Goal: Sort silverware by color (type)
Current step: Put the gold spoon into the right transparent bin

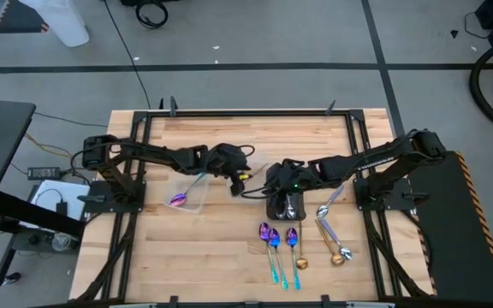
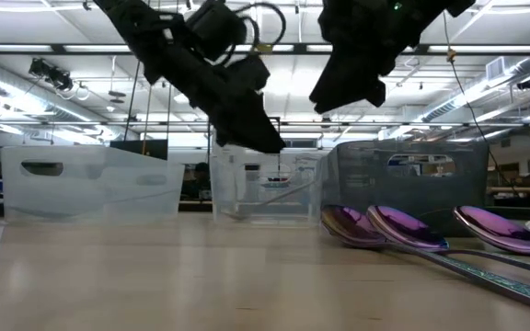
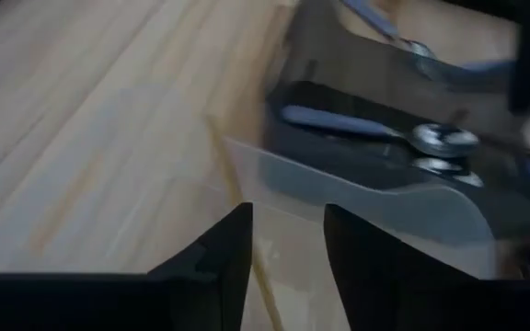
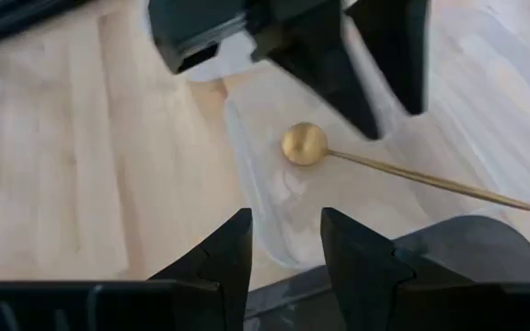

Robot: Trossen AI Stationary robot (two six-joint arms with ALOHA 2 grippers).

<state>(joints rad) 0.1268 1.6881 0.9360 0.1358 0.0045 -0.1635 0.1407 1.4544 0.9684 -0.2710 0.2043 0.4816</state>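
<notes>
Overhead, the left gripper (image 1: 240,175) hangs above a clear tub (image 1: 255,180) near the middle of the wooden table (image 1: 195,257), its fingers parted and empty. Just beside it the right gripper (image 1: 274,181) hovers over a dark grey tray (image 1: 288,205), also parted and carrying nothing. Another clear tub (image 1: 191,192) to the left holds a purple spoon (image 1: 180,199). Three more purple spoons (image 1: 269,235) with teal handles lie in front of the tray, with a gold spoon (image 1: 301,257) next to them. Further right lie two silver spoons (image 1: 325,208) and another gold spoon (image 1: 338,254).

Level with the table, both grippers hang above the tubs (image 2: 90,179); three purple spoon bowls (image 2: 398,225) rest on the wood at the right.

From the left wrist, the two dark fingers (image 3: 233,253) stand apart with the clear tub showing between them; beyond, silver spoons (image 3: 431,140) lie in the grey tray (image 3: 339,152).

From the right wrist, the fingers (image 4: 228,253) are likewise spread and empty. Past them a gold spoon (image 4: 306,145) leans inside the clear tub (image 4: 256,184), right under the left gripper's (image 4: 389,92) open fingers.
</notes>
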